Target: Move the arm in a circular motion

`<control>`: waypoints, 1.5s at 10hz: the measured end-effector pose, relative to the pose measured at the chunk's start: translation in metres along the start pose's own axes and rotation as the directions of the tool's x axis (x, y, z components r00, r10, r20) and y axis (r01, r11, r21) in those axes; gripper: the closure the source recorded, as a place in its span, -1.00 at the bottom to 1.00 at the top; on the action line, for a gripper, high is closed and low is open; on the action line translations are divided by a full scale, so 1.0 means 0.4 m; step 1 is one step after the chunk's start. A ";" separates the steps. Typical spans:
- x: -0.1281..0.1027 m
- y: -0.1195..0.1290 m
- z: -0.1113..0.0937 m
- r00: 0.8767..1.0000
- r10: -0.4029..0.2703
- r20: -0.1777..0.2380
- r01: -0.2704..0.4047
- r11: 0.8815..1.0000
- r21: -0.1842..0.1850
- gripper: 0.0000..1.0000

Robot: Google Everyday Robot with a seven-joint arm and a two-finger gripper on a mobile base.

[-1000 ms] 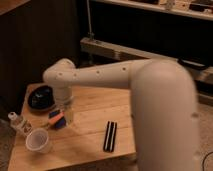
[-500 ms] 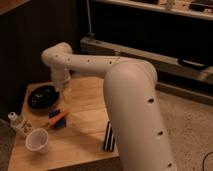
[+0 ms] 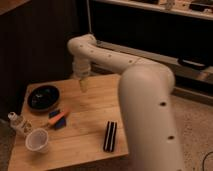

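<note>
The arm [image 3: 145, 110] is a thick cream-white tube that fills the right foreground of the camera view. It runs up and left to a bent joint [image 3: 82, 47], then drops down. It ends in the gripper [image 3: 83, 84], a small beige tip. The tip hangs above the back edge of the wooden table [image 3: 85, 125], right of the black bowl, touching nothing.
On the table sit a black bowl [image 3: 43, 96], a blue and orange item [image 3: 57, 119], a white cup [image 3: 37, 141], a small bottle [image 3: 15, 121] at the left edge and a black ribbed block [image 3: 110, 135]. Dark shelving [image 3: 150, 30] stands behind.
The gripper tip has moved from above the blue and orange item and swung right, toward the table's back edge. The big foreground segment has shifted and turned. The table items are unmoved.
</note>
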 end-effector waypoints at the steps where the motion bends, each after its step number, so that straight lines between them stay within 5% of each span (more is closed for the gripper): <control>1: 0.049 0.043 -0.017 0.999 0.043 -0.006 -0.043 0.999 0.006 -0.30; 5: 0.121 0.313 -0.064 0.976 0.212 -0.039 -0.213 0.977 -0.015 -0.30; 7: 0.072 0.430 -0.052 0.968 0.248 -0.046 -0.250 0.967 -0.050 -0.30; 9: -0.008 0.520 -0.020 0.975 0.219 -0.034 -0.221 0.970 -0.097 -0.30; 11: -0.060 0.528 0.008 0.986 0.168 -0.014 -0.168 0.978 -0.121 -0.30; 15: -0.209 0.389 0.083 0.999 -0.030 0.043 0.037 0.988 -0.153 -0.30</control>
